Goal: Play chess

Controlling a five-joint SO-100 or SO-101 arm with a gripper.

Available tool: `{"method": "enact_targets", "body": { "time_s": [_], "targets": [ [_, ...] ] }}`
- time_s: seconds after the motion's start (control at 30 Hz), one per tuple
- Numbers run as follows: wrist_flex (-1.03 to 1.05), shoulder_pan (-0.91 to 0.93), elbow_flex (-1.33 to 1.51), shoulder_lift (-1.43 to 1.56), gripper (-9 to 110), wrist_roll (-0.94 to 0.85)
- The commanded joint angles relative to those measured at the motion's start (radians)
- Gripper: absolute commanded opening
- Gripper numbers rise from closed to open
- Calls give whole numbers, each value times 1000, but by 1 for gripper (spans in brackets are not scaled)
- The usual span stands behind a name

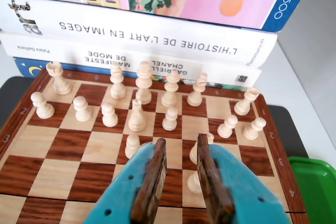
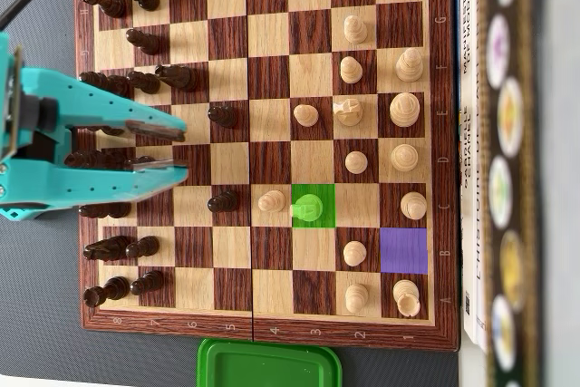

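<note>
The wooden chessboard (image 2: 272,147) carries dark pieces on the left and white pieces on the right in the overhead view. My teal gripper (image 2: 186,149) hovers over the dark side, open, with nothing between its brown pads (image 2: 154,129). One square is tinted green, with a white knight (image 2: 308,208) standing on it. An empty square (image 2: 403,251) is tinted purple. A white pawn (image 2: 270,201) stands just left of the green one. In the wrist view my gripper (image 1: 181,141) points at the white ranks. Two white pieces (image 1: 194,181) stand right beside the right finger (image 1: 210,177).
Stacked books (image 1: 157,38) rise behind the white back rank and run along the right edge (image 2: 480,133) of the overhead view. A green tray (image 2: 269,364) sits off the board's lower edge, also at the wrist view's right (image 1: 315,182). Two advanced dark pawns (image 2: 220,115) stand ahead of my fingertips.
</note>
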Motion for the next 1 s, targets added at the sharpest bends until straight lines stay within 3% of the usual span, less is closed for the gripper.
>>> {"method": "enact_targets", "body": {
  "time_s": [0.0, 0.7, 0.97],
  "targets": [
    [-124, 0, 38, 15, 10, -8],
    [-920, -28, 190, 15, 10, 8],
    [-1210, -29, 190, 15, 10, 133]
  ]
}}
